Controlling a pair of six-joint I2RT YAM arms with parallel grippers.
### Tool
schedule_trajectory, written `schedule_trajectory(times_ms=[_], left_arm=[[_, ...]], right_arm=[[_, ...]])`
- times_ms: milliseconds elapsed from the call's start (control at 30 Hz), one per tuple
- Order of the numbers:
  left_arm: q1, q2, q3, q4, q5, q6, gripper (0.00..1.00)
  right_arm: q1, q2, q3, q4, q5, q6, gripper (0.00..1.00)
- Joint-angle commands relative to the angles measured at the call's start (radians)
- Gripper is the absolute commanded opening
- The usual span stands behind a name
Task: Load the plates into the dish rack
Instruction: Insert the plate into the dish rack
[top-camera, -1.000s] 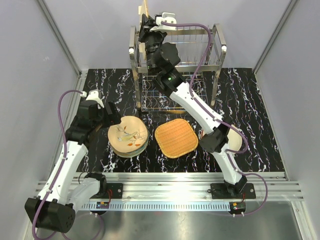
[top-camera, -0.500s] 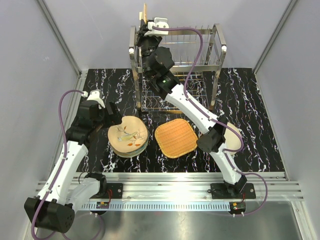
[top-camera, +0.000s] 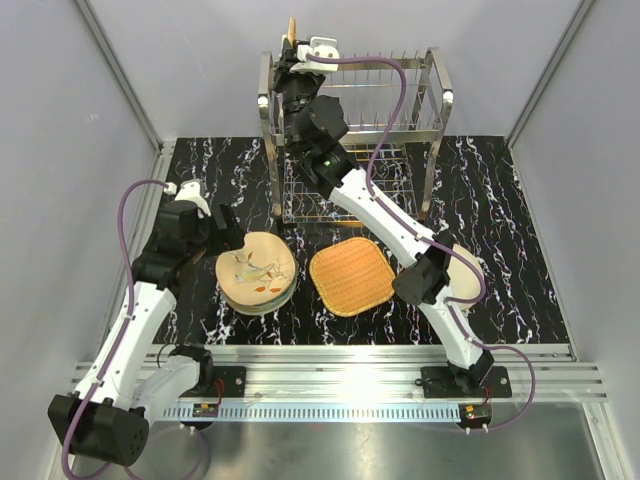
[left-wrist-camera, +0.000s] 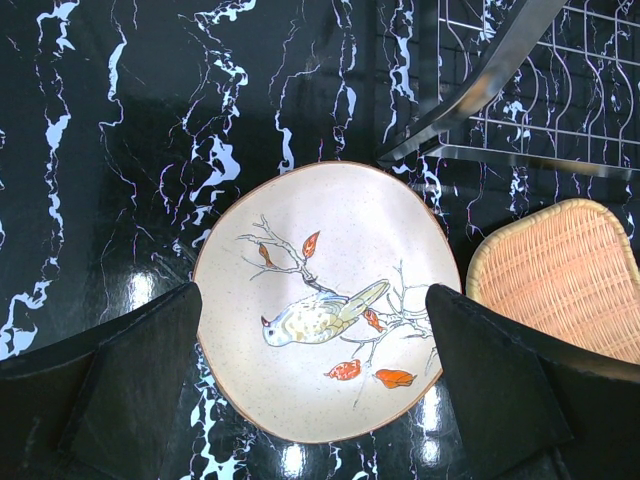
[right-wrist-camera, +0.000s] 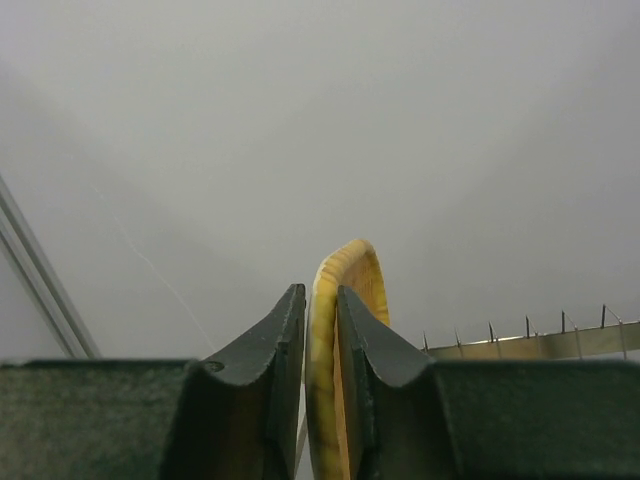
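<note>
One orange woven squarish plate was being set into the shiny steel wire dish rack. It stood on edge at the upper left corner of the rack's top tier. Over the last second it had sunk lower. A tall slice of it had stood clear above the rack, and now only its tip showed above the right arm. The right arm's fingers bracketed the plate's rim closely on both sides. Whether they were pinching it or had just begun to slacken could not be told from the wrist view. The drop suggested the plate was going down among the upright tines, so letting go looked like the step at hand. How well it sat between the tines was hidden.

Lower left in the overhead view, the left arm's fingers were spread wide and had not moved. They hung over a cream plate printed with a bird and branch, the top of a small stack, touching nothing. A second orange woven plate lay flat on the black marbled worktop just beside that stack. A pale plate lay partly hidden under the right arm. Most of the loading therefore appeared yet to be done.
</note>
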Motion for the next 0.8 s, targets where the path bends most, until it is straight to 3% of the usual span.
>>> schedule_trajectory(times_ms=[0,400,767], left_arm=[[-0.006,-0.012,0.024,0.042,0.013,-0.001,0.99],[-0.012,-0.013,0.024,0.039,0.010,-0.001,0.99],[-0.010,-0.016,0.026,0.039,0.004,0.001,0.99]], right_arm=[[-0.003,-0.002,0.007,0.095,-0.001,0.003,0.27],[-0.008,0.001,0.007,0.075,-0.012,0.023,0.31],[-0.008,-0.092,-0.063,0.032,-0.103,0.103,0.45]])
